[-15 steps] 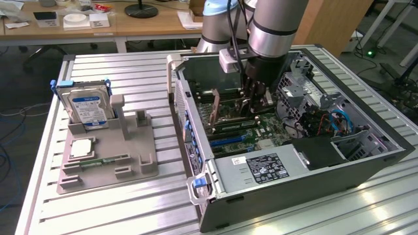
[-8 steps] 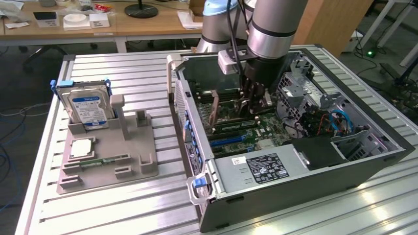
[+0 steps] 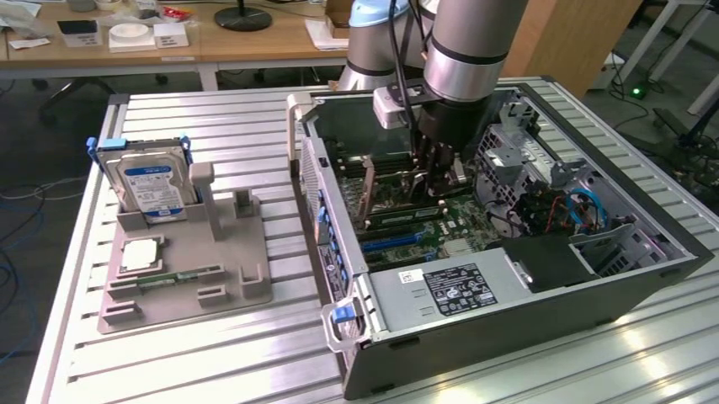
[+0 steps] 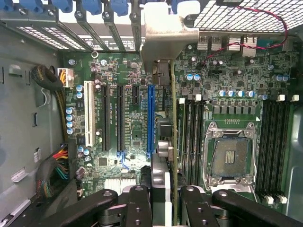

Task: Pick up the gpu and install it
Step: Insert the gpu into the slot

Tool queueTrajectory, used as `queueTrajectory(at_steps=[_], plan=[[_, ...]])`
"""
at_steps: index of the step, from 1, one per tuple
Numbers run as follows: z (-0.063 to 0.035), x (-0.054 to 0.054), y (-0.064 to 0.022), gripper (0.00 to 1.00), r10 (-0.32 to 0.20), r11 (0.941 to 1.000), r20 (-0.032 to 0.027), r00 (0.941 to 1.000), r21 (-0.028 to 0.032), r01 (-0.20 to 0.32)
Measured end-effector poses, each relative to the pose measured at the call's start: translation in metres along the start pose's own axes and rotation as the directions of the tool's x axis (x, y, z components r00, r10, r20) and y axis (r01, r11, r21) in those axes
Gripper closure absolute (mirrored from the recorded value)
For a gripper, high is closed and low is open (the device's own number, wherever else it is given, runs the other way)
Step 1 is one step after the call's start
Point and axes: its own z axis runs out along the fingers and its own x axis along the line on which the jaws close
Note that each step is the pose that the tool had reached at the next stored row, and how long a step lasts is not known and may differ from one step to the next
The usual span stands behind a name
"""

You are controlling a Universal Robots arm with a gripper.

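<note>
**Halfway there: grabbed, not plugged in**

Your table (image 3: 202, 353) has the open case (image 3: 629, 278) lying on its side, and the arm (image 3: 460, 50) reaches down into it over the motherboard (image 4: 118, 71). The pick-up half looks done to me. The gpu (image 4: 165, 127) sits in the gripper (image 4: 165, 198), edge-on in the wrist view, with its metal bracket (image 4: 165, 38) at the far end. The fingers (image 4: 138, 208) are pinched narrow on the card, one on each side. It hangs just beside the long blue slot (image 4: 150, 118), between that and the memory slots (image 4: 191, 137). Can't tell if its bottom edge touches the board. So seating it is what's left, I'd say.
</note>
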Motion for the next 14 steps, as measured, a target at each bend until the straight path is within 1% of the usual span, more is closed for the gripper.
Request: queueTrajectory(at_steps=[9, 14], plan=[[0.0009, 0.0000, 0.0000, 0.72, 0.001, 1.0000, 0.0003, 1.0000, 0.0002, -0.001], [0.0037, 0.0007, 0.0017, 0.72, 0.016, 0.9999, -0.0012, 0.9999, 0.0007, -0.016]])
